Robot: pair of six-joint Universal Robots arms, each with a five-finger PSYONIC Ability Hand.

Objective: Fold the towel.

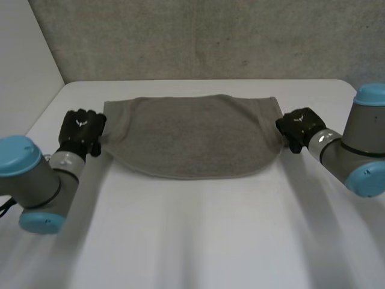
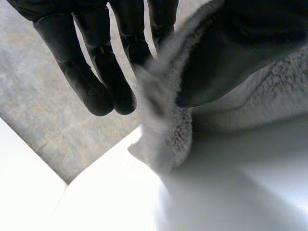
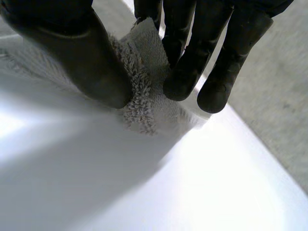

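Note:
A grey towel [image 1: 192,135] lies with its far part on the white table [image 1: 192,241], its near part lifted and stretched between my two hands, its near edge sagging in a curve towards me. My left hand [image 1: 81,129] is shut on the towel's left end; in the left wrist view the thumb [image 2: 231,53] and fingers [image 2: 130,43] pinch the towel's edge [image 2: 166,130]. My right hand [image 1: 299,126] is shut on the towel's right end; in the right wrist view the thumb [image 3: 82,57] and fingers [image 3: 187,62] pinch a towel corner [image 3: 142,96] just above the table.
A grey wall [image 1: 198,36] rises behind the table's far edge. A pale wall [image 1: 24,60] stands at the left. Bare table [image 1: 198,235] lies between the towel and me.

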